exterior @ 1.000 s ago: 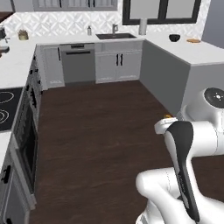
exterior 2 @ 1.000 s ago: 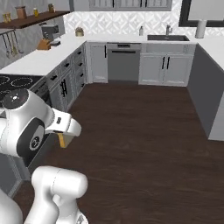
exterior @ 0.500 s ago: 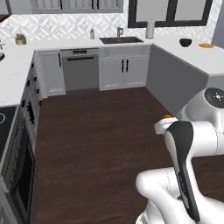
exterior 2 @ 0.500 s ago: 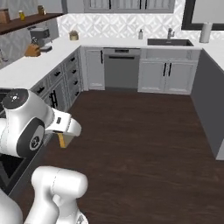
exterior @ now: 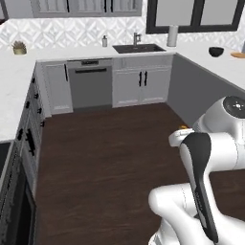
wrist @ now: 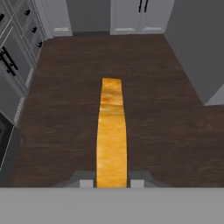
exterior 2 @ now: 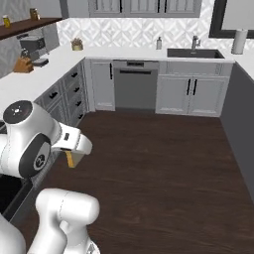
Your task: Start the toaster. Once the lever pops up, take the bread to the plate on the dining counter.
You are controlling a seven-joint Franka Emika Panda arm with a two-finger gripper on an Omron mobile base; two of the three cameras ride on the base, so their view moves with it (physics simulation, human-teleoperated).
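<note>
In the left base view you see the white arm folded in the lower right, and just behind its wrist a small golden-orange edge of the toasted bread slice [exterior: 183, 127] peeks out over the dark wood floor [exterior: 105, 158]. Take the black sink [exterior: 139, 48] as your landmark: one soap bottle [exterior: 104, 41] stands left of it, one white paper-towel roll [exterior: 172, 35] right of it, and one small potted plant [exterior: 19, 47] far to its left on the white surface [exterior: 14, 81]. Further right of the sink, on the white marble-look dining surface [exterior: 210, 64], sits one dark bowl [exterior: 216, 51], and just past it at the frame edge a sliver of the flat orange-brown plate [exterior: 238, 55]. Below and left of the sink is one grey dishwasher [exterior: 90, 86]. No writing can be read here.

In the right base view the arm rises from the lower left, and the bread [exterior 2: 72, 158] hangs below the wrist, well clear of the floor. The sink [exterior 2: 194, 52] lies at upper right; far left of it you can count one black coffee machine [exterior 2: 32, 49], one wooden knife block [exterior 2: 22, 65] and two jars [exterior 2: 20, 17] on a wooden shelf. A round mark on the arm's joint is too small to read.

In the hand view the tool [wrist: 111, 183] is closed narrowly on the bread [wrist: 111, 131], which stands edge-on between the two dark fingertips [wrist: 86, 182] and stretches away over the floor.
</note>
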